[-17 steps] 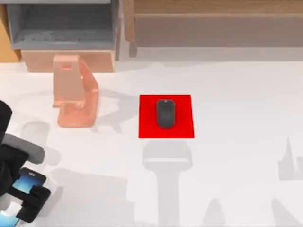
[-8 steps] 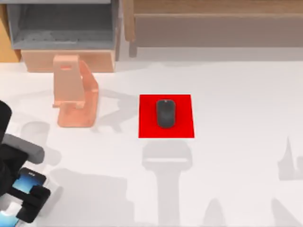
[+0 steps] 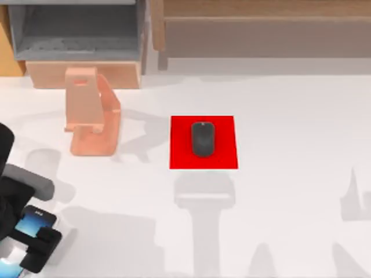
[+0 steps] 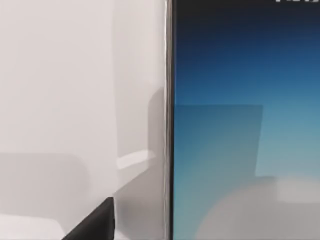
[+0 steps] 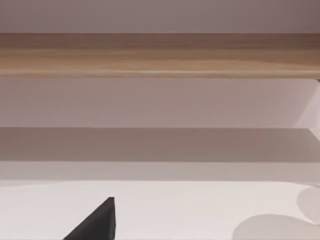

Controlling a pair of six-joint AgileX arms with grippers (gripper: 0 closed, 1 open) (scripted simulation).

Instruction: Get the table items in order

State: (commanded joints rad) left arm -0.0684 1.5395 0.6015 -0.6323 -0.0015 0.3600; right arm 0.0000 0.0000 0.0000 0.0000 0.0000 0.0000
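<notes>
Mouse (image 3: 203, 139) sits centred on the red square mat (image 3: 203, 142), mid worktop (image 3: 290, 191), lengthwise front-to-back; that item looks already in order, so no action appears needed there. Smartphone (image 3: 32, 223) lies at the worktop's front-left corner, screen up and glowing, well apart from the peach phone stand (image 3: 91, 113), which stands empty near the back-left, in front of the grey shelf unit (image 3: 75, 29). Judgement: phone is the item outstanding, stand its likely destination. Left claw (image 3: 29, 240) is over the phone, dark fingers (image 3: 43, 246) across its middle; arm comes in from the left edge, wrist low, angled down toward the surface. Left wrist view: phone screen (image 4: 245, 125) very close, silver rim running straight alongside bare white worktop, one dark finger tip (image 4: 97, 225) beside the rim. Cannot tell whether the claw is apart or clamped on the phone, nor whether the phone is lifted off the surface. Right arm parked off the right side; its wrist view looks at the wooden shelf unit (image 5: 160, 55) at the back, one finger tip (image 5: 97, 225) visible, claw state cannot be told.
</notes>
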